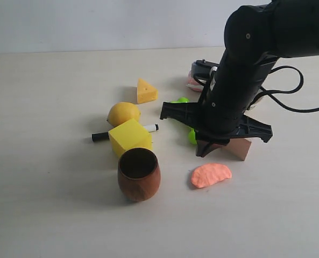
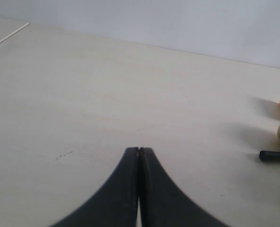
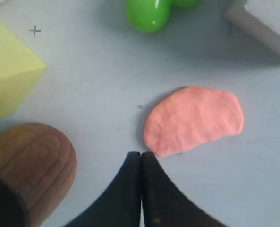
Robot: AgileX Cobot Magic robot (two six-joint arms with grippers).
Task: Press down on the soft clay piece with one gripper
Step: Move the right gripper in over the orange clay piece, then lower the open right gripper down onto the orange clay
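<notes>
The soft clay piece (image 1: 210, 174) is a flat salmon-orange half-moon lying on the table in front of the right arm. In the right wrist view the clay piece (image 3: 194, 119) fills the middle, its surface lightly wrinkled. My right gripper (image 3: 140, 154) is shut with nothing between its fingers, and its tips point at the table just off the clay's near edge. In the exterior view the right gripper (image 1: 205, 150) hangs a little above and behind the clay, apart from it. My left gripper (image 2: 139, 150) is shut over bare table and does not show in the exterior view.
A wooden cup (image 1: 139, 174), yellow cube (image 1: 129, 136), black marker (image 1: 100, 136), lemon (image 1: 123, 113) and cheese wedge (image 1: 146, 91) lie left of the clay. A brown wooden block (image 1: 240, 149) and green toy (image 1: 192, 136) sit close behind it. A pink-and-white toy (image 1: 193, 80) is behind the arm.
</notes>
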